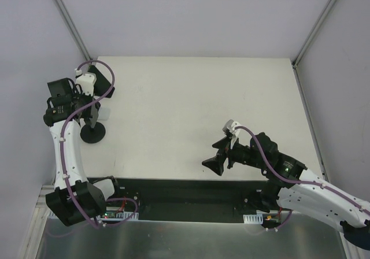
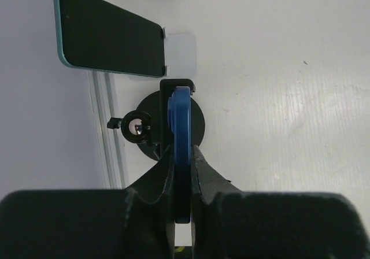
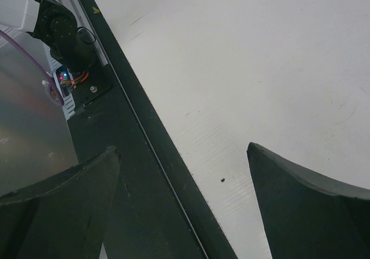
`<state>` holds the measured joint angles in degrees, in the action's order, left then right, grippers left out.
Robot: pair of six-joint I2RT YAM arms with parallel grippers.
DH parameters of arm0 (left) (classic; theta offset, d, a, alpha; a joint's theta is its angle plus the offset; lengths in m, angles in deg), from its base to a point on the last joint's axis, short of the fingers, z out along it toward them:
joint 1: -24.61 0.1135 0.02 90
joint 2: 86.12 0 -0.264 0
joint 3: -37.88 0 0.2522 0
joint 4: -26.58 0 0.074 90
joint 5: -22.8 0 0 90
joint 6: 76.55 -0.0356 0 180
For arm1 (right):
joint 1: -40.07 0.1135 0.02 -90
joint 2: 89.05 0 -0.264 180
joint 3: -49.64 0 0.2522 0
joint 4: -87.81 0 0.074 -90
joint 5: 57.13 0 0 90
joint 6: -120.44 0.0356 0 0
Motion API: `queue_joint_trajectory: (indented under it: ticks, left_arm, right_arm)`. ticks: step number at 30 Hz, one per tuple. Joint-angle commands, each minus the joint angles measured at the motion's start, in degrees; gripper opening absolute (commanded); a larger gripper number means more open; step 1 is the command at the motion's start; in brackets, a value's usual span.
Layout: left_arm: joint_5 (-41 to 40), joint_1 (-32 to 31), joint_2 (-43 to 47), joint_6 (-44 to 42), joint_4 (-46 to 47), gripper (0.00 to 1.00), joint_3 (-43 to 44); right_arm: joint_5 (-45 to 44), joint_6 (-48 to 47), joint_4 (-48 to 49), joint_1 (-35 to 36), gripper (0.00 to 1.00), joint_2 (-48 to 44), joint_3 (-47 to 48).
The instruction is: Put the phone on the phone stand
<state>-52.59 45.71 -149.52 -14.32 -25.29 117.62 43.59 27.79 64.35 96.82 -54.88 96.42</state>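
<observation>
In the left wrist view a blue phone (image 2: 181,120) shows edge-on, and my left gripper (image 2: 184,149) is shut on its near end. Its far end reaches the black bracket of the phone stand (image 2: 199,123), whose round black base lies right under it. From above, the left gripper (image 1: 89,115) hangs over the stand's base (image 1: 92,134) near the table's left edge. I cannot tell whether the phone rests in the bracket. My right gripper (image 1: 217,154) is open and holds nothing, high over the table's front edge (image 3: 182,149).
A second phone (image 2: 110,33) with a teal rim and dark screen lies beyond the stand, by the left wall (image 1: 104,83). A small clear tab (image 2: 180,54) sits beside it. A black strip (image 3: 144,172) runs along the table's near edge.
</observation>
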Motion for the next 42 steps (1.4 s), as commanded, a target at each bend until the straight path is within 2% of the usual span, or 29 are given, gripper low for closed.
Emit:
queue_joint_trajectory:
  ticks: [1, 9, 13, 27, 42]
  left_arm:
    - [-3.18, 0.52, -1.37, -2.82, 4.79, 0.0, 0.29]
    - [-5.29, 0.69, -3.31, -1.76, 5.85, 0.08, -0.15]
    - [-4.94, 1.04, -3.14, -2.11, 5.76, 0.0, -0.5]
    - [-0.46, 2.1, -1.46, -1.85, -3.9, 0.0, 5.13]
    - [0.59, 3.15, -3.31, -0.88, -5.57, 0.0, 9.7]
  right_arm:
    - [-0.61, -1.04, 2.05, 0.38, 0.93, -0.25, 0.12]
    - [-0.7, -1.3, 2.05, 0.47, 0.93, -0.07, 0.03]
    - [-0.88, -1.47, 2.05, 0.47, 0.93, 0.02, -0.06]
    - [-0.96, -1.65, 2.13, 0.55, 0.93, 0.37, 0.12]
    - [-1.49, -1.91, 2.13, 1.08, 0.93, -0.25, 0.03]
